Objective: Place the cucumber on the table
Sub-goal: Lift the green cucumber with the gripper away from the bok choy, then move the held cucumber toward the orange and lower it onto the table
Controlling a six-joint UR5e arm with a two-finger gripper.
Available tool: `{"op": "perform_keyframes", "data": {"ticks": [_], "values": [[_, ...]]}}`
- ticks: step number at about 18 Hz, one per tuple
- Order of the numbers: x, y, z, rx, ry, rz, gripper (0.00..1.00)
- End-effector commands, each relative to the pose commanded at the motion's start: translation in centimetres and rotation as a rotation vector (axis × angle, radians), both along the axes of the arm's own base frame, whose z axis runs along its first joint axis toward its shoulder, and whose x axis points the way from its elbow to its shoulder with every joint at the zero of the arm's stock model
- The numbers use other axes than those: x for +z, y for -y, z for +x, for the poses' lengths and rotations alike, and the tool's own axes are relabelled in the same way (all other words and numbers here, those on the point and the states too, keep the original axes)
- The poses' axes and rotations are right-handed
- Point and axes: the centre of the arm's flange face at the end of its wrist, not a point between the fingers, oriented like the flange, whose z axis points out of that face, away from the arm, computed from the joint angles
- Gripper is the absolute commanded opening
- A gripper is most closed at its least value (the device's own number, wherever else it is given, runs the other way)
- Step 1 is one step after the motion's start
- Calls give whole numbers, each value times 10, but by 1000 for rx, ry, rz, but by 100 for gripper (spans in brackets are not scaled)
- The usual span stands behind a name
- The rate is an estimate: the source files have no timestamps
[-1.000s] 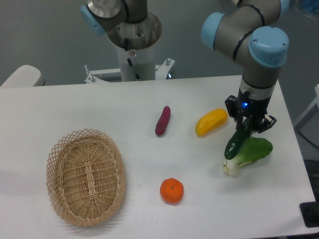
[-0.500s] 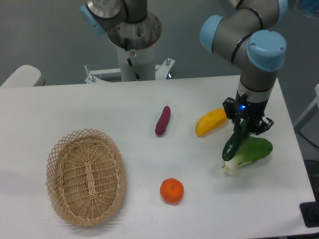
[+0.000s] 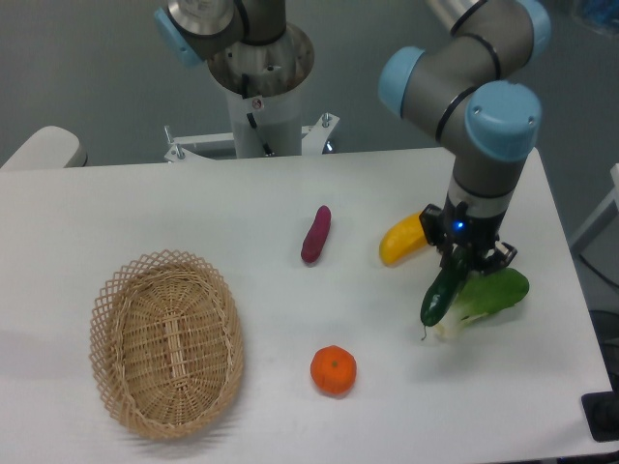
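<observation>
Nearest the camera, at lower left, the wicker basket (image 3: 166,343) sat on the counter (image 3: 145,213), and the orange (image 3: 333,370) lay at lower centre. Right of centre I had the hand (image 3: 468,257) closed on the cucumber's (image 3: 444,293) upper end, so it hung slanted, stem tip down, well above the counter beside the bok choy (image 3: 486,299); I judged that tilt suited a gentle set-down. Farther back lay the yellow vegetable (image 3: 402,239), partly behind the hand, and the purple one (image 3: 315,234) at centre.
</observation>
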Motion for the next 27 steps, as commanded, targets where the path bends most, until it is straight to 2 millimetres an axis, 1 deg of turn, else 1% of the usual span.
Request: {"op": "perform_keyframes", "data": {"ticks": [1, 3, 5, 8, 10, 12, 14, 15, 19, 21, 22, 23, 24, 25, 26, 27], "values": [[-6, -9, 4, 52, 8, 2, 18], [-25, -16, 7, 190, 43, 5, 18], [-36, -24, 11, 301, 68, 9, 18], [-67, -26, 16, 373, 113, -18, 19], [-81, -33, 22, 389, 129, -31, 19], [-86, -34, 24, 398, 135, -37, 19], [-90, -41, 31, 383, 137, -41, 20], [-90, -42, 31, 382, 137, -41, 22], [-94, -41, 33, 377, 141, -45, 24], [-94, -41, 33, 376, 141, -45, 28], [-93, -41, 33, 374, 140, -44, 34], [-92, -42, 32, 372, 139, -44, 47], [-91, -42, 32, 369, 136, -42, 75], [-90, -43, 31, 368, 134, -40, 94], [-87, -43, 30, 369, 131, -36, 100], [-84, -43, 29, 367, 126, -32, 100]]}}
